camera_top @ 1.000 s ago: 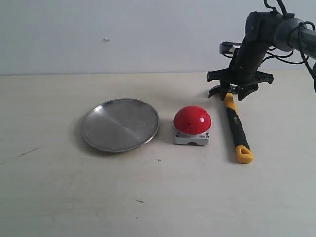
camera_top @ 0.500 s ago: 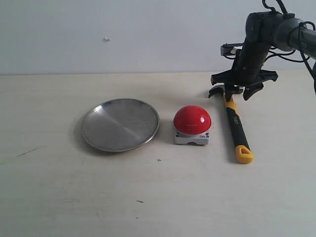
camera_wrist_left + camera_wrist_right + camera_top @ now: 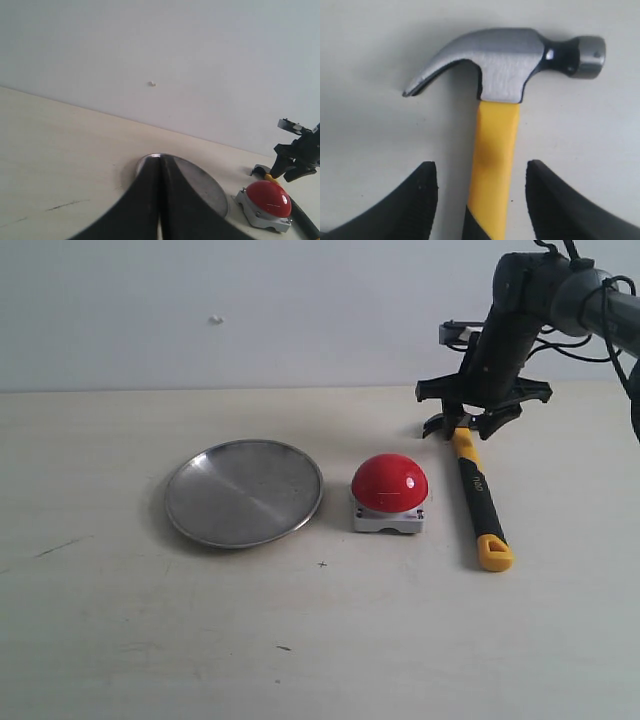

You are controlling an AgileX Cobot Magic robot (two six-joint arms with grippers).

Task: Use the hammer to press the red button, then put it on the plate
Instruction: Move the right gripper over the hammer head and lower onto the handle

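Note:
The hammer lies flat on the table just right of the red button, with its dark head at the far end. My right gripper hovers open over the yellow neck. Its fingers straddle the neck with a gap on both sides and touch nothing. The plate sits empty to the left of the button. My left gripper is shut with nothing in it, well above the table on the near side of the plate. It does not show in the exterior view.
A pale wall stands close behind the table's far edge. The right arm and its cables come in from the upper right. Bare tabletop lies in front of the plate, the button and the hammer's looped end.
My right gripper drifted a little to the right, then back left over the hammer's neck, staying open. The hammer, button and plate have not moved.

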